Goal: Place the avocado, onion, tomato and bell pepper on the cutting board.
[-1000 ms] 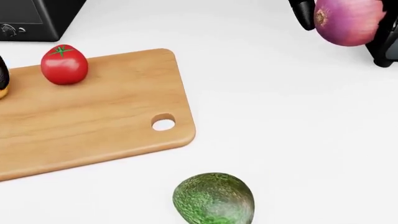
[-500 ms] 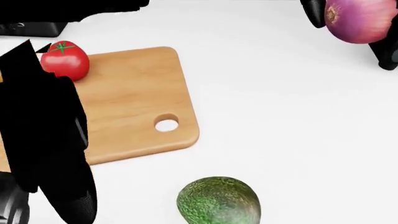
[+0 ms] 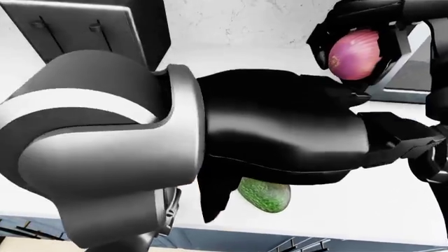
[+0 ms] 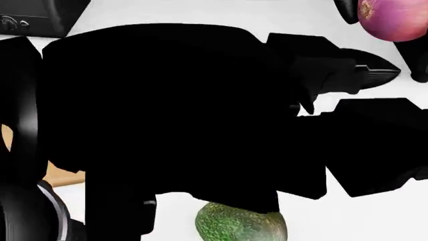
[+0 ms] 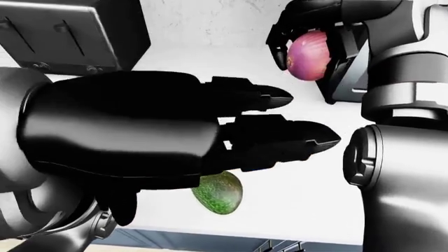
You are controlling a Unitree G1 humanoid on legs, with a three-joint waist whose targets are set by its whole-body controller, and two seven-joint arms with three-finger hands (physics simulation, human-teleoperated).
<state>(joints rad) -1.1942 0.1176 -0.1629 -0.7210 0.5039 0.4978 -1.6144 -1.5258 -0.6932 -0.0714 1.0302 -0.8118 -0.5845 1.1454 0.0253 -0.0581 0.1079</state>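
My left hand (image 5: 315, 119) is open and empty, fingers stretched to the right, and hovers close to the cameras above the counter. It and its forearm fill most of every view and hide the tomato and nearly all of the cutting board; only a wooden sliver (image 4: 61, 178) shows. My right hand (image 5: 302, 51) is shut on the red onion (image 5: 309, 56) and holds it high at the top right, clear of the counter. The green avocado (image 4: 241, 224) lies on the white counter below my left hand, apart from it. No bell pepper shows.
A black appliance (image 5: 70, 31) stands at the top left on the white counter (image 4: 368, 216). The counter's near edge (image 5: 231, 232) runs along the bottom of the eye views, just below the avocado. A dark fixture (image 3: 420, 79) stands behind my right hand.
My left arm has swung in from the left and now covers the board and tomato, its fingers reaching right. The onion in my right hand has drifted slightly right and up in the head view.
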